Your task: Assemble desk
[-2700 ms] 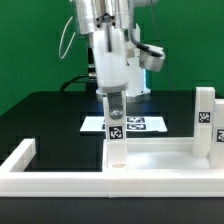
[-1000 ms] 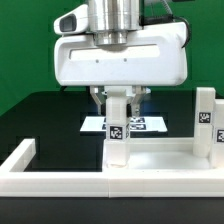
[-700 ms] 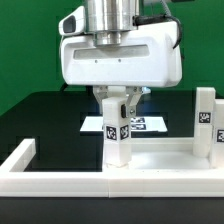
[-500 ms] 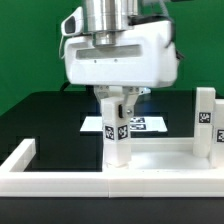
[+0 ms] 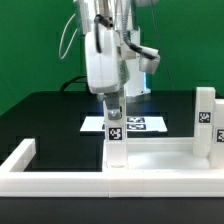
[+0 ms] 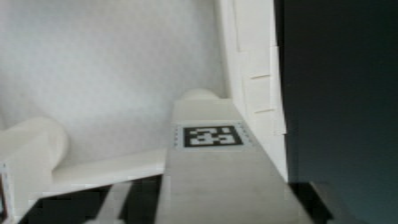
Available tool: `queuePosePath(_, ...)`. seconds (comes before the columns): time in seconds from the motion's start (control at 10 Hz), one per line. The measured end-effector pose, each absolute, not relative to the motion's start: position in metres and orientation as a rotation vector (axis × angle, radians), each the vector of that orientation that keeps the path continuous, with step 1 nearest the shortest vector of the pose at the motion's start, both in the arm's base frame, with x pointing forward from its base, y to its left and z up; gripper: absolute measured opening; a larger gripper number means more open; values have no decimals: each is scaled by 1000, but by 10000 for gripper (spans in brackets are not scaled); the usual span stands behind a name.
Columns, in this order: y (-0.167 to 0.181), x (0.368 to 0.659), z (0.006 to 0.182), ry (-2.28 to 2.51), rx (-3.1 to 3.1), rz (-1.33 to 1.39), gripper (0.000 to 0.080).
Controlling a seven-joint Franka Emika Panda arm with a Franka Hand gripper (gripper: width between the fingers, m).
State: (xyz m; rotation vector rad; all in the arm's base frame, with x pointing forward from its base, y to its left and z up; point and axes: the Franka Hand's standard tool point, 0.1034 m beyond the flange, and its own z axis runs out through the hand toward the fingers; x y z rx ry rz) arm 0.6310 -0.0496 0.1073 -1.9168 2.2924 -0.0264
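Exterior and wrist views of the desk assembly. The desk top (image 5: pixel 160 158), a white rimmed tray, lies on the black table (image 5: pixel 40 115) toward the exterior view's right, its open face up. One leg block (image 5: pixel 115 138) stands upright at the tray's near corner on the exterior view's left, a black-and-white tag on the face toward the camera; a second leg block (image 5: pixel 205 120), also tagged, stands upright at the corner on the exterior view's right. The gripper (image 5: pixel 113 100) hangs directly above the first leg, its fingers (image 5: pixel 113 101) reaching down to the leg's top end and clamped on it. In the wrist view the same leg (image 6: pixel 217 170) runs away from the camera into the tray's interior (image 6: pixel 107 70), tag uppermost. The marker board (image 5: pixel 145 124) lies flat on the table behind the tray. A long white bar (image 5: pixel 40 178) with a raised end borders the near edge.
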Motion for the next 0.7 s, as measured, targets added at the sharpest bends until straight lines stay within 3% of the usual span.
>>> queuePosePath(0.1, -50, 631, 107, 2275, -1939, -28, 290)
queuePosePath(0.3, -50, 633, 108, 1900, -2311, -70, 606)
queuePosePath(0.7, -50, 628, 104, 1435, -2640, -96, 646)
